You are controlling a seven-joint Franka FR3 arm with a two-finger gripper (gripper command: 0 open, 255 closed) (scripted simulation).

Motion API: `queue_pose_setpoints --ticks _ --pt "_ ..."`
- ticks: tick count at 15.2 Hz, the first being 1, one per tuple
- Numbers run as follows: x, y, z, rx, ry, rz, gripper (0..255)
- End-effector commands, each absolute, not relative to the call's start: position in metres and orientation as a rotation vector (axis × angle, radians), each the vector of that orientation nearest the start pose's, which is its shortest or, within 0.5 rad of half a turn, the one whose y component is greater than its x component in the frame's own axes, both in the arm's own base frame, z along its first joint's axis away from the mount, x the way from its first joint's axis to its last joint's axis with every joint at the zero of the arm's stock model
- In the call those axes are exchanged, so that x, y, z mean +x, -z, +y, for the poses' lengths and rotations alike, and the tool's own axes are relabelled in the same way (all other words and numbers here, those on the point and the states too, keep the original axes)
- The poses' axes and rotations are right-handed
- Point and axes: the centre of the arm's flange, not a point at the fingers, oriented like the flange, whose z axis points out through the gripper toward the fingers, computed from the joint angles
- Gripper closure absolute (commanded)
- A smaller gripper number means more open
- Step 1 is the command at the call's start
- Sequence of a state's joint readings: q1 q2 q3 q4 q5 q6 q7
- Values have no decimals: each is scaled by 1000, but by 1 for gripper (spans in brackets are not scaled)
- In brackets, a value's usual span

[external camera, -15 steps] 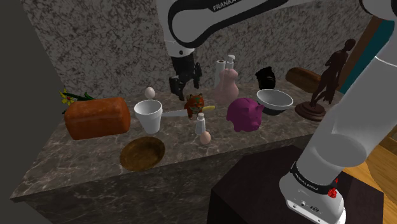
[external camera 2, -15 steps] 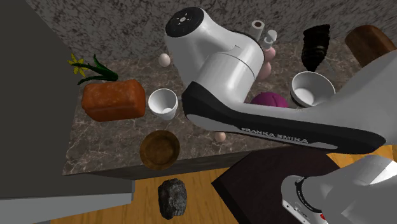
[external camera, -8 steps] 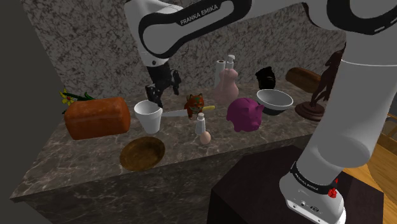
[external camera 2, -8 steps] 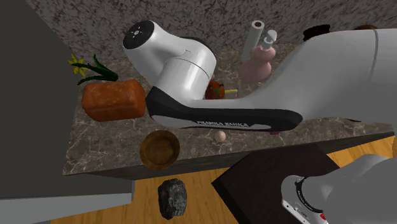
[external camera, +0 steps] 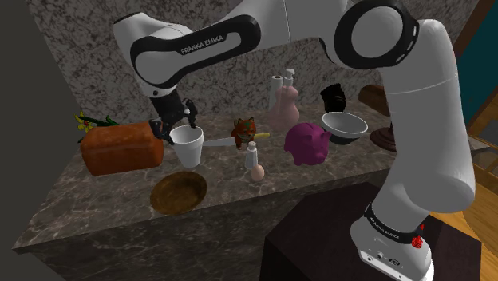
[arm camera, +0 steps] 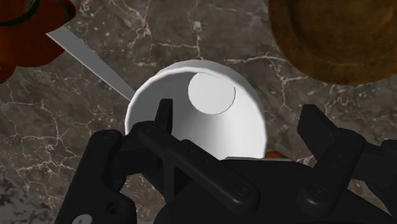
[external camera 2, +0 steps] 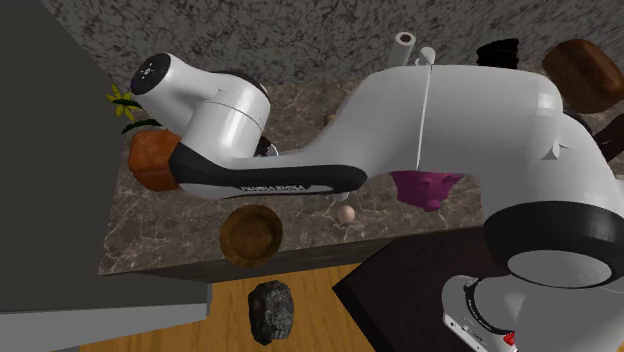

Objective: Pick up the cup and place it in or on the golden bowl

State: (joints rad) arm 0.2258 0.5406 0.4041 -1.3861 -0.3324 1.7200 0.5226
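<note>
A white cup (external camera: 188,146) stands upright on the marble counter (external camera: 104,195), between a loaf and a knife. My black gripper (external camera: 179,128) hovers just above the cup's rim, open and holding nothing. In the wrist view one finger (arm camera: 164,118) sits over the cup's (arm camera: 197,121) mouth and the other finger (arm camera: 317,130) stands outside its wall; neither visibly touches it. The golden bowl (external camera: 179,192), a brown shallow dish, rests near the counter's front edge, just in front of the cup. It also appears past the cup as the bowl (arm camera: 337,38) and from above as the bowl (external camera 2: 251,236).
A brown loaf (external camera: 121,148) lies close on the cup's left in the shoulder view. A knife (external camera: 223,144), a toy figure (external camera: 244,129), a small shaker (external camera: 251,154) and an egg (external camera: 257,172) crowd its right. Farther right stand a pink piggy bank (external camera: 310,144) and a white bowl (external camera: 345,126).
The arm has swung toward the shoulder view's left, carrying the gripper from behind the toy figure to above the cup. The fingers stayed open; nothing on the counter moved.
</note>
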Motion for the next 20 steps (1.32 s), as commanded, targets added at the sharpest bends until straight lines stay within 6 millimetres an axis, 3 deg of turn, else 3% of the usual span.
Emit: queue_pose_setpoints --ticks 1,3,11,18,19,20 --pt "618 -395 355 -3320 -124 -245 0" --pt "632 -387 370 -3321 -127 -245 0" --pt "630 -348 362 -3321 -127 -245 0" --pt "630 -348 362 -3321 -127 -245 0" --pt "630 -348 362 -3321 -127 -245 255" --pt "630 -348 362 -3321 -127 -245 255"
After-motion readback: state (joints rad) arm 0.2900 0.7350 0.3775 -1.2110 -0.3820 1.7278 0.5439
